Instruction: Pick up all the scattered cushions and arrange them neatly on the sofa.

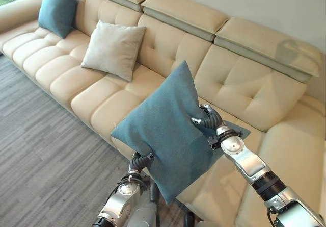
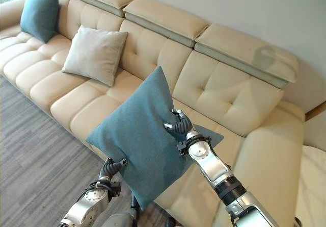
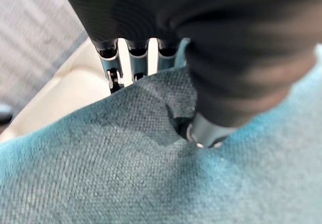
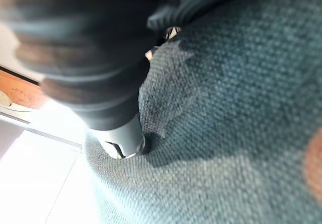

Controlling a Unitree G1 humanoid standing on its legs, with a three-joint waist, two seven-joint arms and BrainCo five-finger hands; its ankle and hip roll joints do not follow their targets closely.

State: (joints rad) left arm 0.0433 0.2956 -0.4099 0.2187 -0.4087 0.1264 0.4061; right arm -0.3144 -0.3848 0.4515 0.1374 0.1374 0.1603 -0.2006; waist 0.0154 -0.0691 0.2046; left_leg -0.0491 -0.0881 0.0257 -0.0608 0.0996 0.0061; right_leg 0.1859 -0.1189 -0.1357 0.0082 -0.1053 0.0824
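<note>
Cushions sit along the cream sofa (image 1: 168, 43), which runs from the far left to the near right. At the far left end a teal cushion (image 1: 57, 9) leans upright against the backrest, by the armrest. Just right of it, on the next seat, a beige cushion (image 1: 113, 49) leans against the backrest the same way, tilted a little, well apart from the teal one. Grey wood-grain floor (image 1: 35, 135) lies in front of the sofa on the near left.

Nearer and to the right, a large teal cushion (image 1: 165, 130) is held up in the air in front of the sofa's seat edge, turned on its corner like a diamond, one corner pointing up toward the backrest and another down toward the floor. The left hand (image 1: 140, 161) grips its lower left edge from below; in the left wrist view the left hand's fingers (image 3: 111, 65) go behind the fabric edge while the thumb presses into the front face, so the cloth is pinched between them. The right hand (image 1: 209, 117) holds the cushion's right side, near its right corner, with fingers curled into the fabric and denting it; in the right wrist view the thumb digs into the teal weave. That right corner overlaps the seat of the sofa's right section, but I cannot tell whether it touches it
</note>
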